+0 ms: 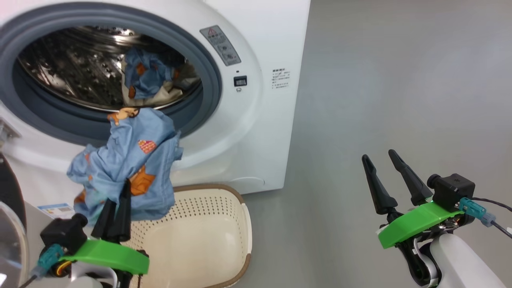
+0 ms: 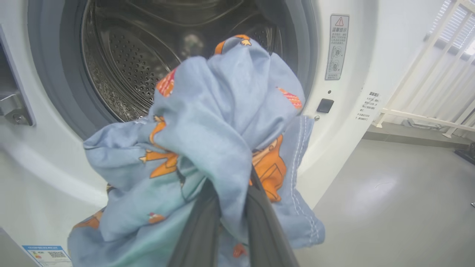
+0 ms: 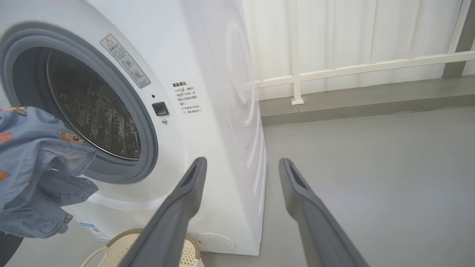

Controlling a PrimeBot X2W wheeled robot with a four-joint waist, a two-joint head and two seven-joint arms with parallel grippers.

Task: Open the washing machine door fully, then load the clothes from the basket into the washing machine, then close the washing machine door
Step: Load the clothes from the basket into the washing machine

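Step 1 reads as done: the washing machine door [image 1: 10, 188] stands open at your far left, baring the drum [image 1: 72, 68] of the washing machine [image 1: 260, 132]; 1 blue printed garment [image 1: 148, 76] lies inside; your left gripper [image 1: 119, 200] is pinched on a 2nd garment [image 1: 132, 156], held just before the gasket [image 1: 56, 122], above the basket [image 1: 240, 240]; the basket floor looks bare where visible, part hidden by cloth; right gripper [image 1: 378, 156] spread, empty, well aside. Left for you: put this piece in; close the door.
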